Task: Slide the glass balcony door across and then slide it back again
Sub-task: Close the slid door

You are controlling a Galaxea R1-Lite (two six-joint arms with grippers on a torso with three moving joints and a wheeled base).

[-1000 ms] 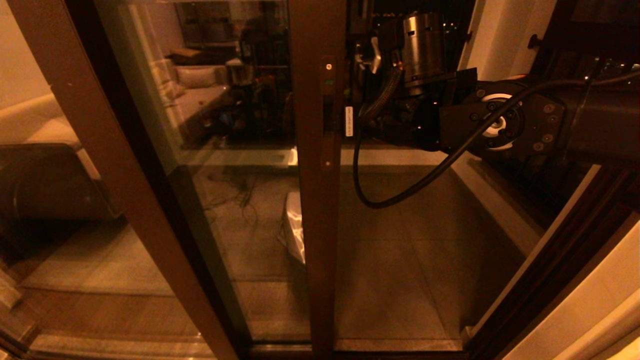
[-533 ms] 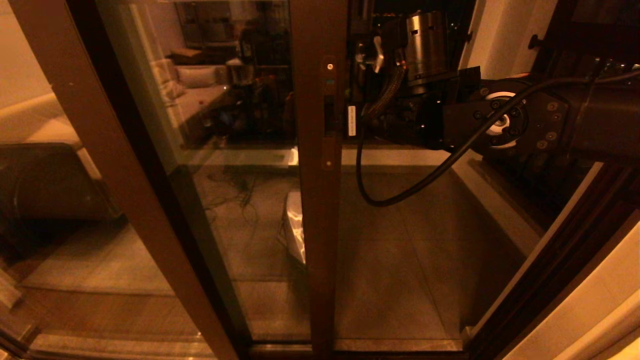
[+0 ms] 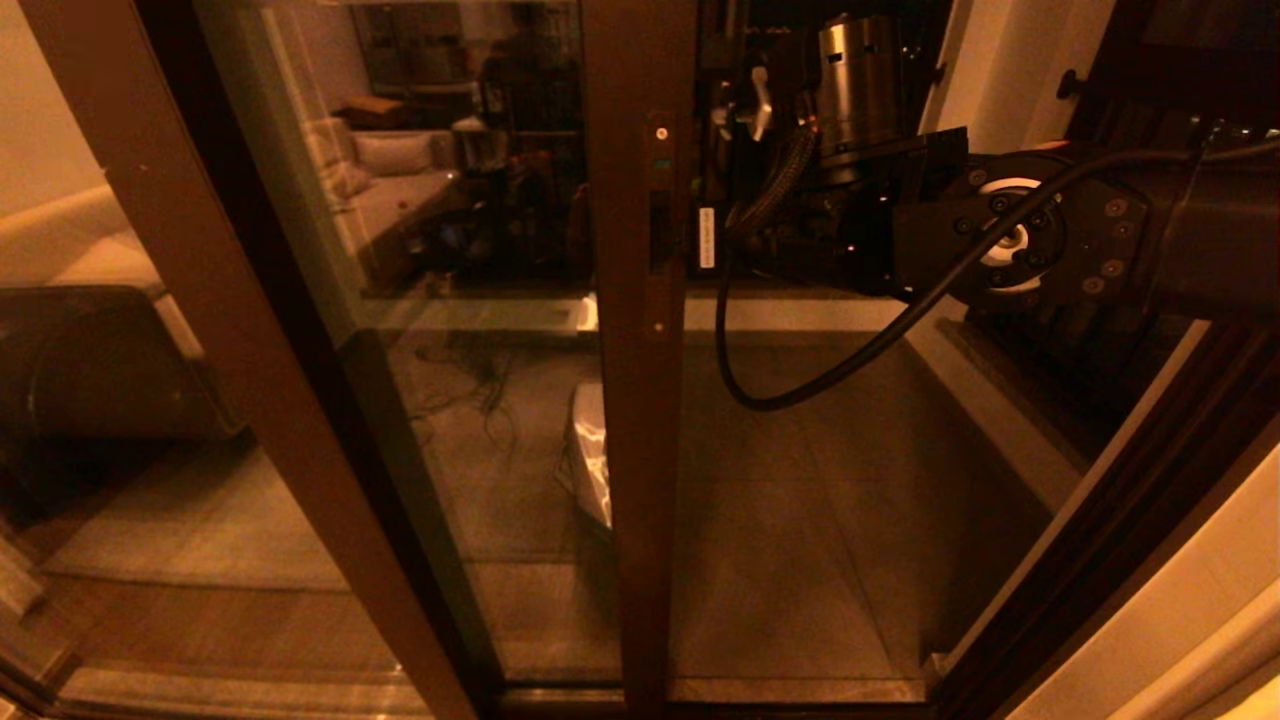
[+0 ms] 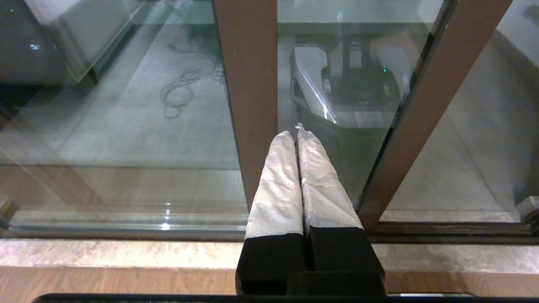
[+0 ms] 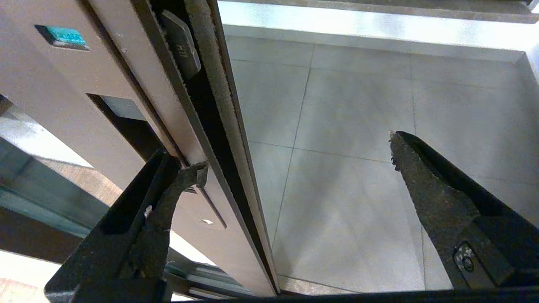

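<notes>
At the glass balcony door (image 5: 126, 105) stile, the right gripper (image 5: 294, 155) fingers spread wide; left gripper (image 4: 297, 134) clenched.

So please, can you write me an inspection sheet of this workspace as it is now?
Surface: grey tiled balcony floor, bare.
Job's things: glass balcony door partly open; handle slot in its stile.
Clutter: loose coiled cable seen in the glass.
Grippers: right claw open, one finger against the door's edge near the slot; left claw shut, low before the glass.
Cables: black cable looping under the right arm.
Surroundings: sofa reflected in the glass.
</notes>
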